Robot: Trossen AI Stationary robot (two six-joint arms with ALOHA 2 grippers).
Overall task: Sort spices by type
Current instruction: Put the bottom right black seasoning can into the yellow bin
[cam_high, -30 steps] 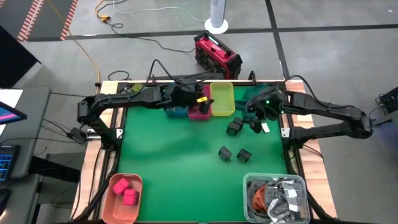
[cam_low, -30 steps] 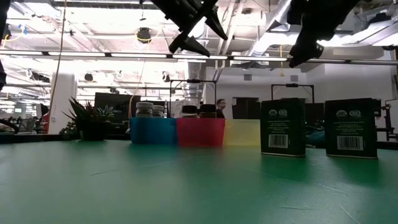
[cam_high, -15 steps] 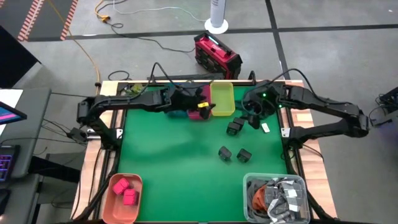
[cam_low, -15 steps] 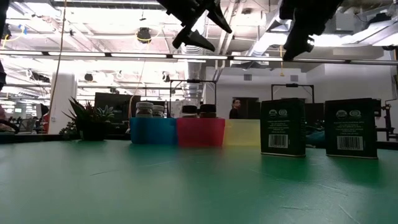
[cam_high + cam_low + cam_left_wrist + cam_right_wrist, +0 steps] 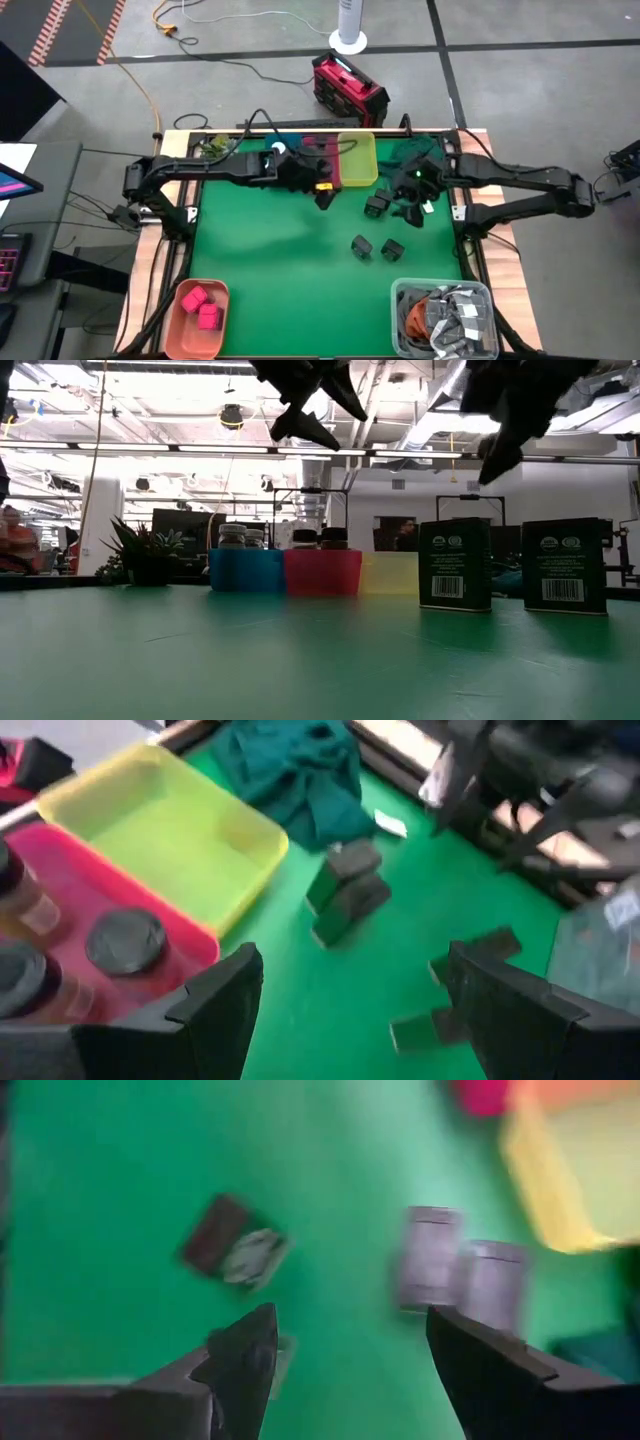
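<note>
Four black boxes stand on the green mat: two near the yellow bin, two nearer the front. Dark-capped jars sit in the pink bin, and pale-capped jars in the blue bin. Two pink blocks lie in the orange tray at the near left corner. My left gripper hovers open and empty just in front of the pink bin. My right gripper hangs open and empty in the air beside the far boxes.
A dark green cloth lies bunched at the far right, behind the boxes. A grey bin of packets with orange cord sits at the near right corner. The mat's middle and left are bare. People move in the room beyond.
My left gripper has drawn back from above the pink bin toward the table's near edge, staying open and high. My right gripper moved a little toward the far edge, then back toward the near edge beside the far boxes. The boxes, jars and bins have not moved.
</note>
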